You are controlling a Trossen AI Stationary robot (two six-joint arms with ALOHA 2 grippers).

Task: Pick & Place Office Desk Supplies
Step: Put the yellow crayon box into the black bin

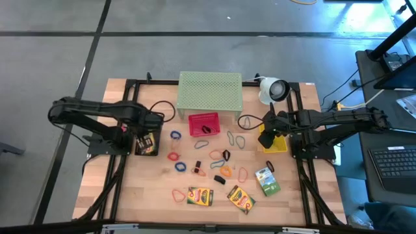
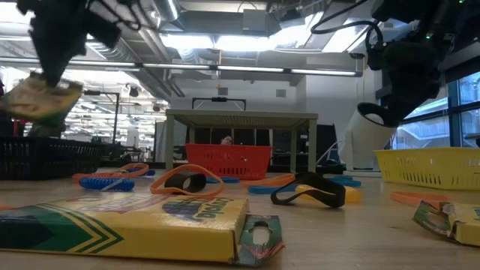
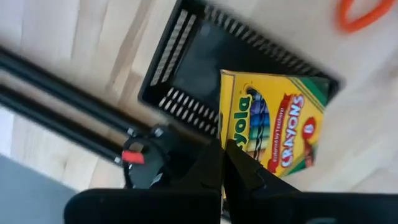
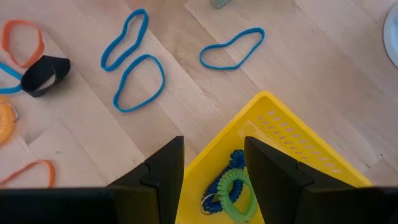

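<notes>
High view: left gripper (image 1: 147, 135) at centre left holds a crayon box (image 1: 146, 143) over the black basket (image 1: 138, 150); right gripper (image 1: 270, 128) hovers above the yellow basket (image 1: 278, 144), centre right; low view: box (image 2: 43, 96) hangs tilted, upper left; left wrist view: light, stiff card, pinched at its edge; right wrist view: fingers (image 4: 163, 169) part open, empty, over coiled bands (image 4: 231, 186)
</notes>
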